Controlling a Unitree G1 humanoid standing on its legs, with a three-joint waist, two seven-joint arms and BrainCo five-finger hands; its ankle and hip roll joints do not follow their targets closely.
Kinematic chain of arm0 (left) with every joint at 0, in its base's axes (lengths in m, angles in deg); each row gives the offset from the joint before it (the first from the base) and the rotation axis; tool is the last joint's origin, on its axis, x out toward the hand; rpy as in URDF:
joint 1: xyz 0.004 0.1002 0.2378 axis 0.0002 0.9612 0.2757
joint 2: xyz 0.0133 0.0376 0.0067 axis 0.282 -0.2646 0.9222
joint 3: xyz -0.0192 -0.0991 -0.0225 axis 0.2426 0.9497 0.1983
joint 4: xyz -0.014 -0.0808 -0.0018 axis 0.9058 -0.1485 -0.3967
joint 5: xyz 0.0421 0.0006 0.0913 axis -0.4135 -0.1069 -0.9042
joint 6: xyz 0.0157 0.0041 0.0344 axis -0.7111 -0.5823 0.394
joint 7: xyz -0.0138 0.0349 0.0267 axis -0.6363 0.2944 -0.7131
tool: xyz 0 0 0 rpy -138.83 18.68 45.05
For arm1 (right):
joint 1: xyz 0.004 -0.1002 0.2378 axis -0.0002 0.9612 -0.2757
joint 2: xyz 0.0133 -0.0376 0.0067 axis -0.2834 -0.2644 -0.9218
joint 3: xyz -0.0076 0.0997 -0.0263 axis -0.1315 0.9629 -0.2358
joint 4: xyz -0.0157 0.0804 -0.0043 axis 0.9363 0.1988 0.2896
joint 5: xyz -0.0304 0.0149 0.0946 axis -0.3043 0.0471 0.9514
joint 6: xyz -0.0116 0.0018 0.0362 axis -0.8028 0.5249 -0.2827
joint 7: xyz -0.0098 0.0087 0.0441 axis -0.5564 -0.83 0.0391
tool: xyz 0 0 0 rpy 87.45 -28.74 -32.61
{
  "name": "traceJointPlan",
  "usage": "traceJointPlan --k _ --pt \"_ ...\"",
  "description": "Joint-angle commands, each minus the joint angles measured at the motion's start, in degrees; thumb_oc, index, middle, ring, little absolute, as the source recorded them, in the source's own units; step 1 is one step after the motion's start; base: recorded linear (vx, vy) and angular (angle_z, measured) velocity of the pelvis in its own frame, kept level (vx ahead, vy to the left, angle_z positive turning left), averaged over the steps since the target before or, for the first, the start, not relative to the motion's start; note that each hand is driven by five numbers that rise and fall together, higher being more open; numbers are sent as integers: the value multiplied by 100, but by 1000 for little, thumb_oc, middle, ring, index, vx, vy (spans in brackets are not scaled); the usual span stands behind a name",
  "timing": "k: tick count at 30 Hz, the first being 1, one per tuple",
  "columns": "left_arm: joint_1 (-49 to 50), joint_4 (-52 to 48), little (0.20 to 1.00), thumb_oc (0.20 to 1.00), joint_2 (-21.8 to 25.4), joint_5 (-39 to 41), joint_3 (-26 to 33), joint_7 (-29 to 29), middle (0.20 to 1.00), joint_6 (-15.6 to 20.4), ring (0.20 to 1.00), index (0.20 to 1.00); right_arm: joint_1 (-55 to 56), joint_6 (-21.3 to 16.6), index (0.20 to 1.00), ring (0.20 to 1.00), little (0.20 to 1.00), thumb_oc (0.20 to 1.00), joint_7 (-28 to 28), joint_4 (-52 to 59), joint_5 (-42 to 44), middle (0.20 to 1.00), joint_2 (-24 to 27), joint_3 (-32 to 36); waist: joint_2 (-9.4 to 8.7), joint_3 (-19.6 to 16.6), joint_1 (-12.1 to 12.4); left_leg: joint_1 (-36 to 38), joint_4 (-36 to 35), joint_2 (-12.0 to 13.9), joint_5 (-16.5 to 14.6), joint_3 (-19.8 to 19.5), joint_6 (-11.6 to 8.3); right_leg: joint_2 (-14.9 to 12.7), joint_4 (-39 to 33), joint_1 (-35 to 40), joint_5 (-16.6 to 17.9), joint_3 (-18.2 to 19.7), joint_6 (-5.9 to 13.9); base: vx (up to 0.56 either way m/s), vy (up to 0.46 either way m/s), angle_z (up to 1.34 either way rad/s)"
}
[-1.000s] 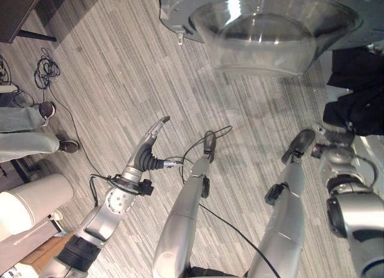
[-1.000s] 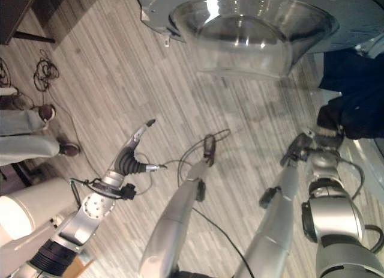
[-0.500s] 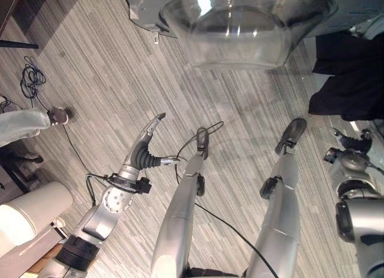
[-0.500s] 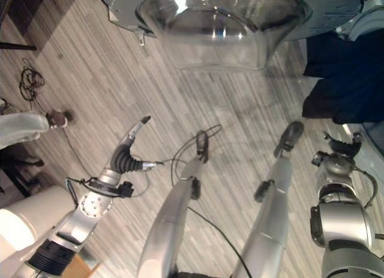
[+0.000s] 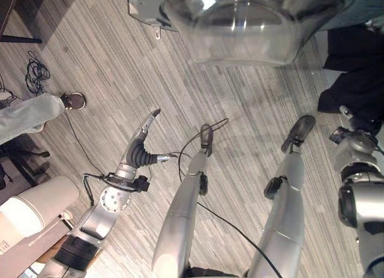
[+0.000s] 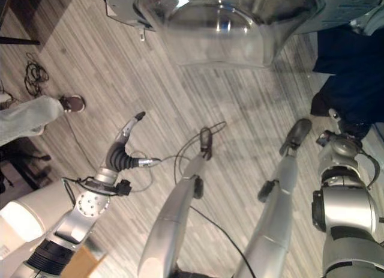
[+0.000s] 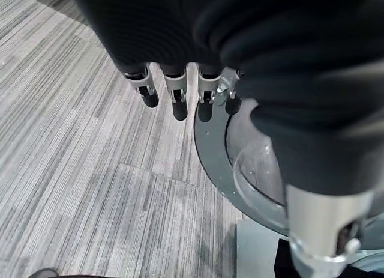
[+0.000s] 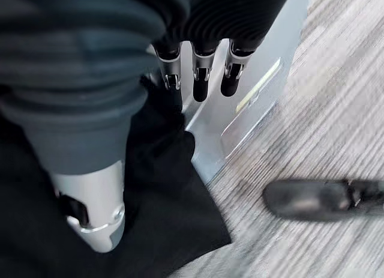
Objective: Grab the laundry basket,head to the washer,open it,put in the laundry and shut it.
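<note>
**Door open, dark laundry at right, both hands empty**

I see the washer door swung open at the far side, glass bowl facing me. Dark laundry is bunched far right by the washer. My left hand hangs over bare floor, fingers straight, holding nothing. My right hand is just beside the cloth, fingers straight, empty. I'd say the cloth is soft, light and floppy; best gathered mid-bundle. A person's shoe shows far left.
</note>
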Motion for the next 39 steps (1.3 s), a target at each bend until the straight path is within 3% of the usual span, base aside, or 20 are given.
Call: traceJointPlan --k 1,4,5,6,7,8,12,13,16,21,27,30,32,33,35,38,39 --pt "282 -511 1000 1000 72 109 142 113 1000 263 1000 1000 -630 -627 1000 1000 1000 1000 -234 324 109 1000 1049 -577 828 151 38 229 -81 297 -261 120 -248 113 588 80 -1106 318 387 9 -39 1" --pt "310 -532 1000 1000 99 97 137 127 1000 265 1000 1000 -897 -668 1000 1000 1000 1000 -290 391 171 1000 1154 -725 821 122 86 155 -85 315 -158 134 -247 121 638 -12 -1052 281 339 -9 -35 2" --pt "308 -530 1000 1000 98 114 138 135 1000 261 1000 1000 -979 -705 890 890 890 890 -292 477 245 890 1134 -761 783 52 105 193 -100 336 -249 82 -266 162 651 29 -1170 333 369 67 -20 4" --pt "304 -519 1000 1000 97 130 134 135 1000 254 1000 1000 -1004 -721 573 573 573 573 -302 512 307 573 1093 -757 750 41 101 192 -93 348 -255 77 -266 178 659 34 -1179 334 358 5 -24 5" --pt "296 -515 1000 1000 100 137 117 133 1000 246 1000 1000 -1021 -736 438 438 438 438 -319 537 335 438 1085 -755 730 66 74 140 -68 344 -164 120 -247 173 673 -7 -1080 283 304 -59 -25 3" --pt "294 -513 1000 1000 101 138 119 133 1000 246 1000 1000 -1025 -736 200 200 200 200 -322 537 336 200 1082 -757 728 68 73 139 -65 345 -166 121 -247 174 675 -8 -1081 284 303 0 0 0" --pt "270 -545 1000 1000 89 147 246 162 1000 252 1000 1000 -895 -926 200 200 200 200 -497 1188 311 200 968 -687 609 -16 17 228 -65 372 -286 69 -270 215 646 123 -1173 307 343 0 0 0" --pt "264 -546 1000 1000 89 106 264 178 1000 245 1000 1000 -806 -994 200 200 200 200 -567 1449 253 200 950 -653 574 26 -34 182 -43 367 -187 119 -254 200 645 92 -1058 257 292 0 0 0" --pt "308 -533 1000 1000 54 23 439 230 1000 222 1000 1000 -32 -1349 200 200 200 200 -937 2933 34 200 647 -142 405 48 -230 285 -3 391 -238 134 -254 232 631 238 -1038 223 274 -24 -4 0" --pt "373 -564 1000 1000 126 52 656 219 1000 224 1000 1000 765 -1819 200 200 200 200 -1250 4398 -143 200 122 624 212 66 -490 479 34 404 -341 127 -244 294 538 500 -1022 172 250 0 0 0" --pt "501 -674 1000 1000 382 132 739 100 1000 181 1000 1000 777 -2149 200 200 200 200 -1798 5540 -394 200 -67 1200 75 -49 -638 745 61 444 -442 170 -241 330 434 770 -1020 193 246 36 -10 -9" --pt "541 -747 1000 1000 471 191 734 56 1000 142 1000 1000 540 -1894 200 200 200 200 -2326 5742 -966 200 226 1255 67 -77 -645 817 76 449 -468 179 -241 340 424 823 -1041 230 239 34 -4 -17" --pt "568 -827 1000 1000 564 247 675 -5 1000 140 1000 1000 163 -1445 200 200 200 200 -2795 5537 -1548 200 743 1158 85 -128 -619 842 100 449 -482 174 -244 336 457 820 -1070 261 229 26 -11 -12" --pt "623 -886 1000 1000 681 314 620 -32 1000 187 1000 1000 -207 -767 200 200 200 200 -3085 5026 -2197 200 1455 788 71 -188 -518 846 123 440 -472 165 -245 318 488 818 -1091 284 230 10 -12 -7" --pt "635 -926 1000 1000 712 330 559 -56 1000 237 1000 1000 -667 -54 200 200 200 200 -3066 4169 -2806 200 2162 -54 114 -195 -381 829 123 444 -456 200 -240 294 539 738 -1093 310 242 -6 -3 2" --pt "578 -957 1000 1000 804 263 474 -114 1000 282 1000 1000 -1901 656 200 200 200 200 -2568 2705 -3300 200 2586 -1723 204 -262 -156 745 120 454 -419 285 -239 253 615 514 -1083 390 250 -9 2 5" --pt "589 -993 1000 1000 787 285 407 -231 1000 282 1000 1000 -2729 975 200 200 200 200 -1819 1373 -3638 200 2524 -3096 254 -315 -28 685 89 452 -378 346 -255 215 632 390 -1053 426 268 0 0 0"
